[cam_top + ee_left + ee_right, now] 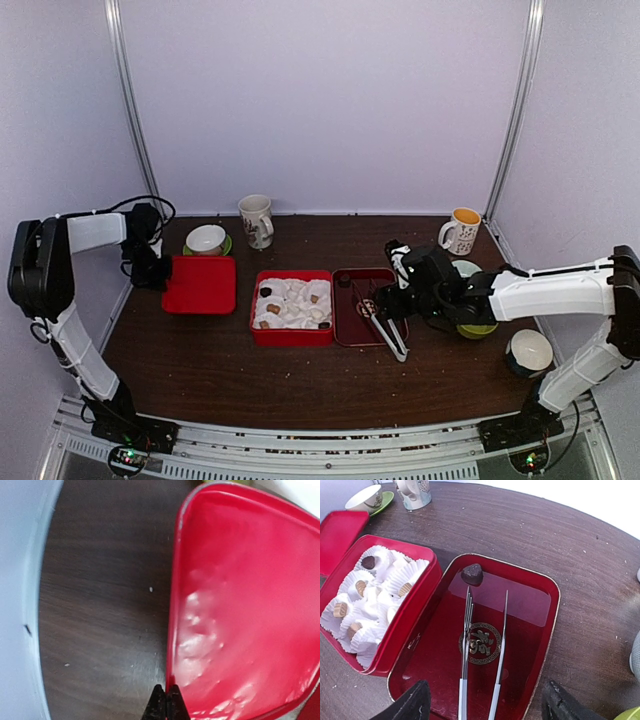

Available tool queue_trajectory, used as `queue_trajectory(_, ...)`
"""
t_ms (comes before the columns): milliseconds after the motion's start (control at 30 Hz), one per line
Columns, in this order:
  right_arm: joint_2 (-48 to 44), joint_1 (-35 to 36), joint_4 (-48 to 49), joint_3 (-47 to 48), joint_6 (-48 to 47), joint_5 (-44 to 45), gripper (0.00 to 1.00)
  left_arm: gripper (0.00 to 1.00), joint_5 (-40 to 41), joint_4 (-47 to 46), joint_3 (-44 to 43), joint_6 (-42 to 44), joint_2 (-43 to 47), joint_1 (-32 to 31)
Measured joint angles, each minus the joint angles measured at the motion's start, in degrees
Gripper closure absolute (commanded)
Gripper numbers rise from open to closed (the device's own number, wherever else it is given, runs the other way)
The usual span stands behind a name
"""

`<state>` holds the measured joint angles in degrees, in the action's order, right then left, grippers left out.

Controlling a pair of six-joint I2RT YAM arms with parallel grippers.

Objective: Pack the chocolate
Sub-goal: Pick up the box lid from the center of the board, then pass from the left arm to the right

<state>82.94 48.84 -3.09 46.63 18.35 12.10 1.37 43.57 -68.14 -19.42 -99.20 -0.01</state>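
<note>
Right gripper (485, 702) spread wide, empty, astride tongs (466, 645), chocolate (472, 573) just ahead past their tips; left gripper (166, 706) pinched closed at lid (250, 605) rim; risk: tongs skidding on closure, knocking chocolate away.

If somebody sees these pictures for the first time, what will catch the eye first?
First comes the red box in the middle, whose white insert holds several small chocolates. To its right, a red tray carries metal tongs and one dark chocolate. On the left lies the red lid, with the left gripper, fingers shut, at its edge.
</note>
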Motion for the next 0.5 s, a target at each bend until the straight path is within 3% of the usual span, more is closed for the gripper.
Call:
queue_trajectory(367, -5.9, 0.0, 0.1, 2.4, -6.2, -2.5, 0.2, 1.0, 0.4, 0.0, 0.9, 0.5, 17.2, -3.0)
queue_trajectory(500, -8.5, 0.5, 1.6, 4.9, -9.9, -3.5, 0.14, 1.0, -1.5, 0.0, 1.0, 1.4, 21.4, -5.1)
